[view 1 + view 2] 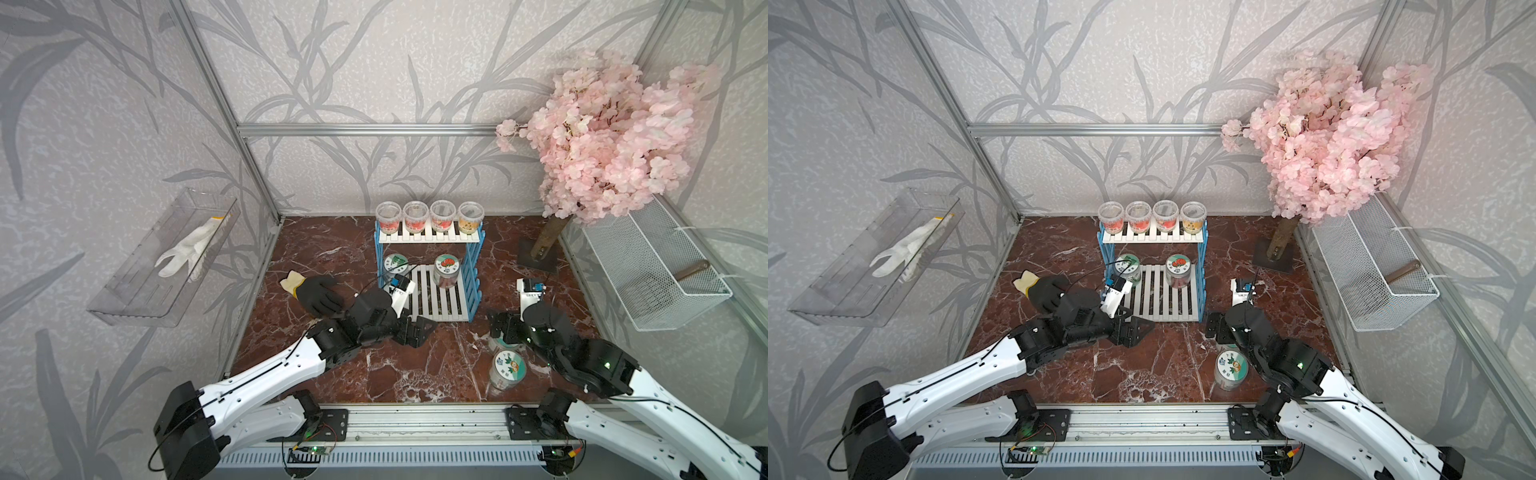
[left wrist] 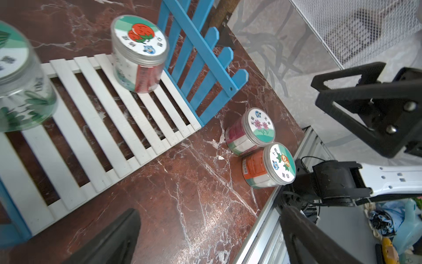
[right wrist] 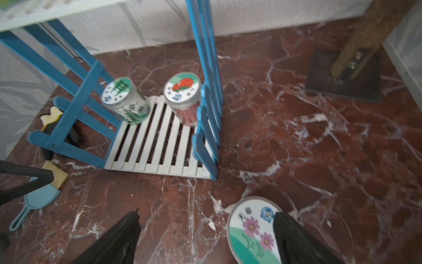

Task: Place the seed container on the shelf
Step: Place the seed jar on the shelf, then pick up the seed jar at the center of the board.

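The shelf (image 1: 428, 291) is a blue-framed rack with white slats at the middle back. A green-lid jar (image 1: 392, 265) and a strawberry-lid jar (image 1: 445, 268) stand on its lower tier. Two seed containers stand on the floor at the right front: a flower-lid one (image 3: 251, 230) and a pumpkin-lid one (image 1: 507, 368). My right gripper (image 3: 205, 237) hangs open over the flower-lid container (image 2: 250, 131), with one finger crossing the lid's edge. In a top view this gripper (image 1: 500, 332) hides most of that container. My left gripper (image 1: 415, 330) is open and empty over the floor at the shelf's front edge.
Four clear cups (image 1: 430, 216) fill the shelf's upper tier. A black glove (image 1: 318, 293) lies left of the shelf, and a small blue brush (image 3: 34, 203) lies near it. A clear wall tray (image 1: 137, 286) hangs on the left and a white mesh basket (image 1: 652, 266) on the right. A pink blossom tree (image 1: 602, 137) stands at the back right.
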{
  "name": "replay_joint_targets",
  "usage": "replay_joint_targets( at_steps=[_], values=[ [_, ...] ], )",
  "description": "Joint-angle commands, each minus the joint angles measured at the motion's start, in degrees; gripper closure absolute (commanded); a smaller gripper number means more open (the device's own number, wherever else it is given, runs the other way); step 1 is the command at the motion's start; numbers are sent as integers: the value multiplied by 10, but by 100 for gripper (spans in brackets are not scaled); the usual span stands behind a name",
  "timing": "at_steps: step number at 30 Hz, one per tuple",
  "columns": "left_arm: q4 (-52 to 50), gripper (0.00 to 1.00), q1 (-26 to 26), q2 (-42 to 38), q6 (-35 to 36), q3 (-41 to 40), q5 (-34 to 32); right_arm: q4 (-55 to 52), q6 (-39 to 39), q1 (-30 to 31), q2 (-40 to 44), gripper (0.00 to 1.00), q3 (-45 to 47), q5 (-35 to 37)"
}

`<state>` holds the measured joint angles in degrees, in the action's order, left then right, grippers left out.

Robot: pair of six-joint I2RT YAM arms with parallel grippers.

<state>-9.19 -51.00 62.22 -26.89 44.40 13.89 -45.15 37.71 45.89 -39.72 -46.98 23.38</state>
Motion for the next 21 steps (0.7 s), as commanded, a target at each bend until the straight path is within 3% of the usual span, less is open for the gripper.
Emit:
replay_joint_targets(
  at_steps=[1, 9, 21],
  values=[
    [6, 0, -32, 37, 37, 36, -18, -164, 97, -9, -23, 6, -26, -44],
    [57, 0, -47, 96, 22, 27, -5, -250, 205, 15, -70, 1, 12, -38],
    [123, 0, -86, 187, 1, 29, 17, -146, 214, 25, -51, 1, 99, -101]
  ],
)
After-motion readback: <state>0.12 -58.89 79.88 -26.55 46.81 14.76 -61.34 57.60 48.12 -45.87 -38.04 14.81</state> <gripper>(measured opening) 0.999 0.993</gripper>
